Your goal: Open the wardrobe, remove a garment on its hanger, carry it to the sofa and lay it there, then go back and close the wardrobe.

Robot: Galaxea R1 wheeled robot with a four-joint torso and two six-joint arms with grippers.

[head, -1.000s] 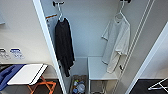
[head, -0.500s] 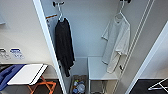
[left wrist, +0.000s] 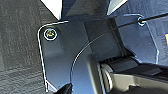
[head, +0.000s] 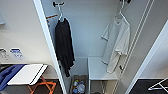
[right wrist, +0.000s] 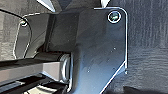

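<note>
Hanging inside the open wardrobe (head: 82, 37): the garment (head: 116, 43).

hanger (head: 121, 12) hook cut off, basket (head: 78, 86) contents blurred

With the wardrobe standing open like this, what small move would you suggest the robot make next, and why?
Probably raise an arm toward the thin white hanger carrying the white short-sleeved T-shirt. The tall white wardrobe is already open, the T-shirt hangs on the right above the white shelf, apart from the black long-sleeved top, and no gripper is near it in the head view.
</note>
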